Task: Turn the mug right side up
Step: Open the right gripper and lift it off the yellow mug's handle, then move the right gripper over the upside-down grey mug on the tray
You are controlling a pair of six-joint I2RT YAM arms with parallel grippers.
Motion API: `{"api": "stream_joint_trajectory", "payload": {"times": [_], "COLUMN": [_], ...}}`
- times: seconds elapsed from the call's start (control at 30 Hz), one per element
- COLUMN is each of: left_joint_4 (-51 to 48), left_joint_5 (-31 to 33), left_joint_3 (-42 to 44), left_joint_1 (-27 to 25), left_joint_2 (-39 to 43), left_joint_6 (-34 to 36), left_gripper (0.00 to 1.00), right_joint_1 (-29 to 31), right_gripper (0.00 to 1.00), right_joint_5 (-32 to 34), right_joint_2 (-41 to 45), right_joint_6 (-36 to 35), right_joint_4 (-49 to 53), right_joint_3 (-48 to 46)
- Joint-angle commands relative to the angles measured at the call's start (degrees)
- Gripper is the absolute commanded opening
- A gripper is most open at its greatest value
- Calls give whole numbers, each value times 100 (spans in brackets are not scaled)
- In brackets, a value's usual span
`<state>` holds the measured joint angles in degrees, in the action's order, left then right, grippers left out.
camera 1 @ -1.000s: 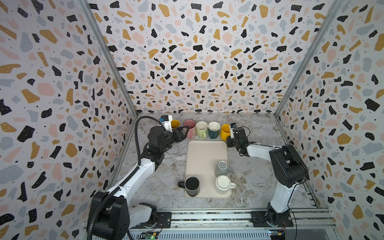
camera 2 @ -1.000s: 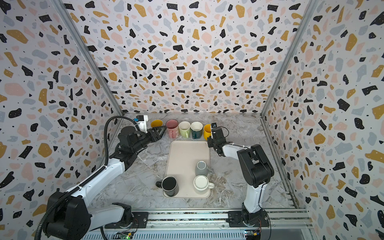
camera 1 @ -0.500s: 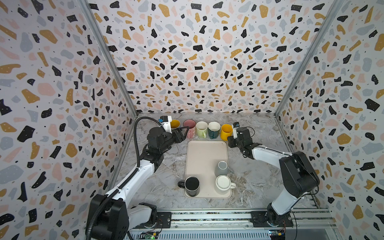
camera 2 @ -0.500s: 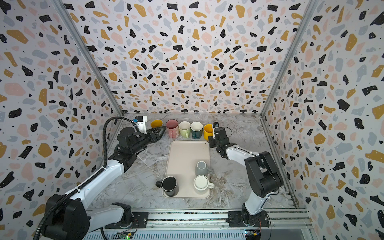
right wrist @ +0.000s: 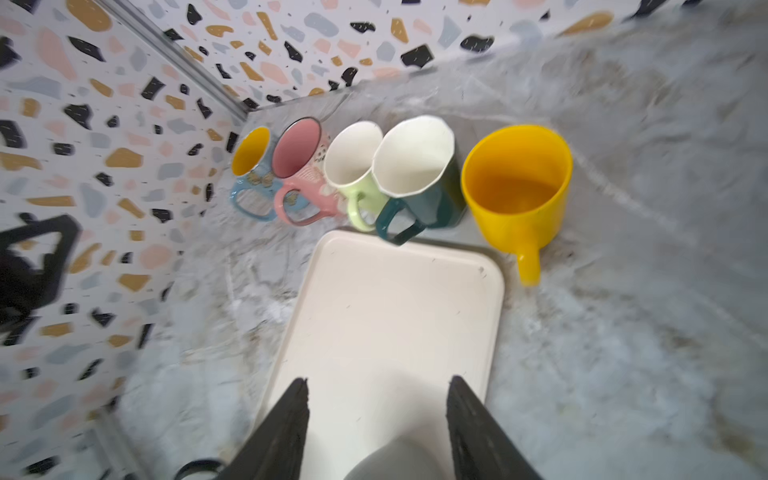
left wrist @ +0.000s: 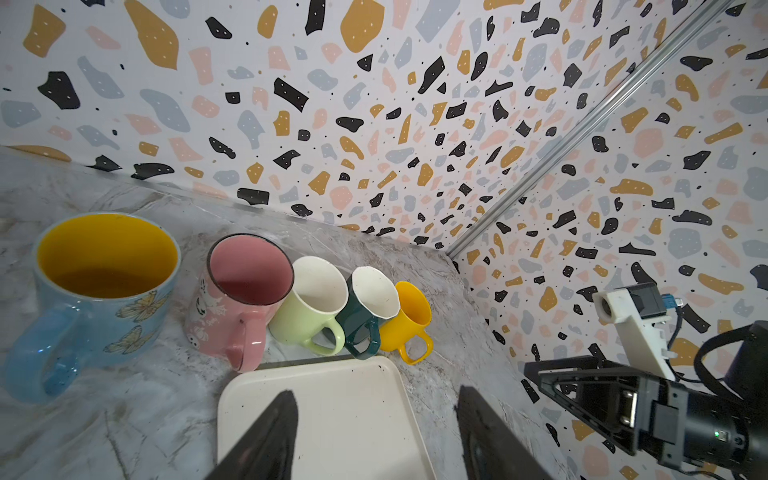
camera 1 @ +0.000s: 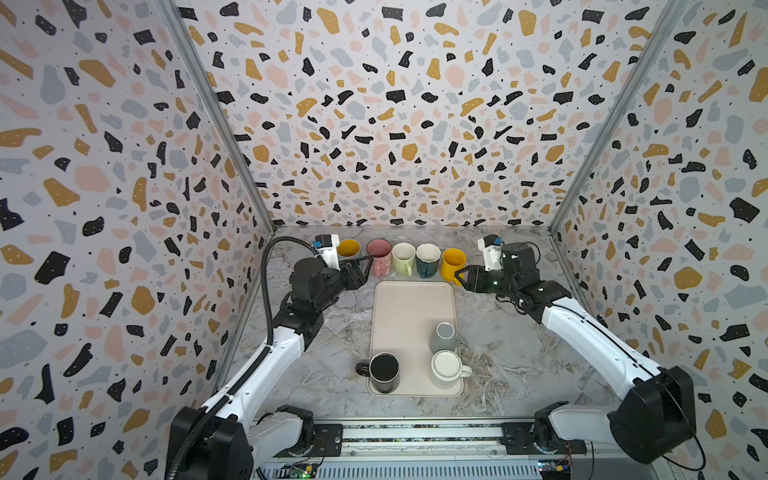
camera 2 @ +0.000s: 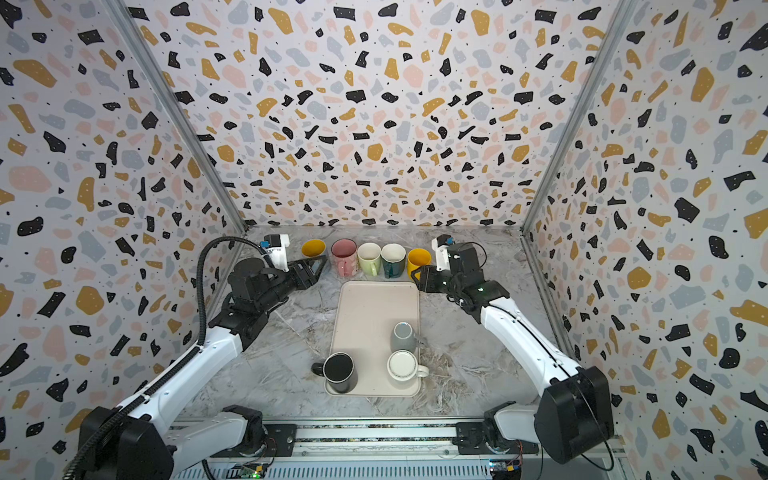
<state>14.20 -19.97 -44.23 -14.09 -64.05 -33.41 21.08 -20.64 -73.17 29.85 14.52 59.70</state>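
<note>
**Grey mug (camera 1: pixel 444 337) bottom-up on the tray (camera 1: pixel 409 305), both claws empty**

You have the right claw (camera 1: pixel 461 277) at the far end of the tray, just beside the yellow mug (camera 1: pixel 452 262). Its jaws are about half apart and hold nothing. The left claw (camera 1: pixel 365 268) hangs opposite, near the pink mug (camera 1: pixel 379 257), equally parted and empty. The grey mug sits by the tray's right edge, just behind the white mug (camera 1: pixel 446 368) (that one looks flipped too; the black mug (camera 1: pixel 383 372) I cannot judge).

The right claw seems the natural one for the pickup. Bring it over the grey mug and spread the jaws wider than the body. Close across the side wall low down, away from the handle. Lift the mug clear of the tray before you roll the wrist, since the white mug is close enough to be knocked. Set it down flat on its base, and let go only once it is steady.
</note>
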Motion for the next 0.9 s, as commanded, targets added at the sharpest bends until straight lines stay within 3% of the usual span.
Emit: {"api": "stream_joint_trajectory", "payload": {"times": [0.0,0.07,0.33,0.5,0.6,0.87], "left_joint_4": [118,101,-175,-488,-554,-595], "left_joint_5": [105,136,287,425,566,711], "left_joint_3": [123,151,177,91,111,181], "left_joint_1": [34,29,34,32,29,29], "left_joint_2": [159,215,340,385,452,464], "left_joint_6": [109,133,261,487,545,563], "left_gripper": [62,62,62,62,62,62], "right_joint_1": [-534,-810,-1000,-1087,-1123,-1183], "right_gripper": [51,48,48,47,42,40], "right_joint_5": [-1873,-2504,-3875,-4157,-4109,-3921], "right_joint_2": [357,568,914,935,1002,935], "right_joint_6": [1236,1733,3156,3787,4161,5259], "right_joint_4": [577,567,196,210,72,-861], "right_joint_3": [-384,-720,-1590,-2052,-2283,-2951]}}
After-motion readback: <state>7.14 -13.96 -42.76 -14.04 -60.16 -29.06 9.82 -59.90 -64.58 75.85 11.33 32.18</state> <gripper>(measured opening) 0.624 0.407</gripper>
